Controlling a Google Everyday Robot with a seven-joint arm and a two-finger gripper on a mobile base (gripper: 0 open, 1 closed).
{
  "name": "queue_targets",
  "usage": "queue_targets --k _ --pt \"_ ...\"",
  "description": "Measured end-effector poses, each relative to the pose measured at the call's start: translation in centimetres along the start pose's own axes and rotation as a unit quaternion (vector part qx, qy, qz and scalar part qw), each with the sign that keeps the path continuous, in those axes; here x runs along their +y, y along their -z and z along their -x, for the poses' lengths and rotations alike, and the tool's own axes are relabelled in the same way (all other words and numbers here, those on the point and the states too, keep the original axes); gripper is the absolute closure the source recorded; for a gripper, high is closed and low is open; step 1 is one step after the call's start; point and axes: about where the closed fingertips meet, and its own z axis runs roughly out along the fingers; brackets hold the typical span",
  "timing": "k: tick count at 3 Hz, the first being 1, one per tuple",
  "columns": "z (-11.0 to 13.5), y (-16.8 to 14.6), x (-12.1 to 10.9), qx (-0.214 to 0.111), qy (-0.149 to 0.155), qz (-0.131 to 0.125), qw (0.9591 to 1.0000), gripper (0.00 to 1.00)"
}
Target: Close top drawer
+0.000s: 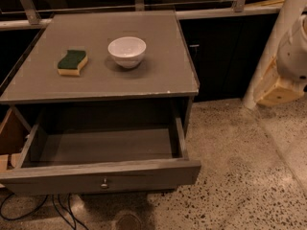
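Speckled floor [240, 186]; top drawer [103, 176] pulled out at lower left; hand at right edge, grip state untellable.

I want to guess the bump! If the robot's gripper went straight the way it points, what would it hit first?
The gripper, at the right edge, seems to point down-left. It would likely meet the floor first, not the open drawer; depth is unclear.

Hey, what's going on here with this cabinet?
A robot is meant to close the top drawer, which stands pulled far out and looks empty. Nothing touches it: the robot's white gripper shows at the right edge, and whether it is open or shut can't be told. A sponge and a white bowl sit on the cabinet top.
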Motion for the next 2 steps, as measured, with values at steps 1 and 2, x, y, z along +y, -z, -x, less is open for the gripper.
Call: queue_targets --k 1,2 --pt "-2.4 -5.4 2.8 0.020 -0.001 0.020 0.9996 1.00" --pt "-3.0 -8.7 4.2 0.033 0.009 0.039 0.9987 1.00"
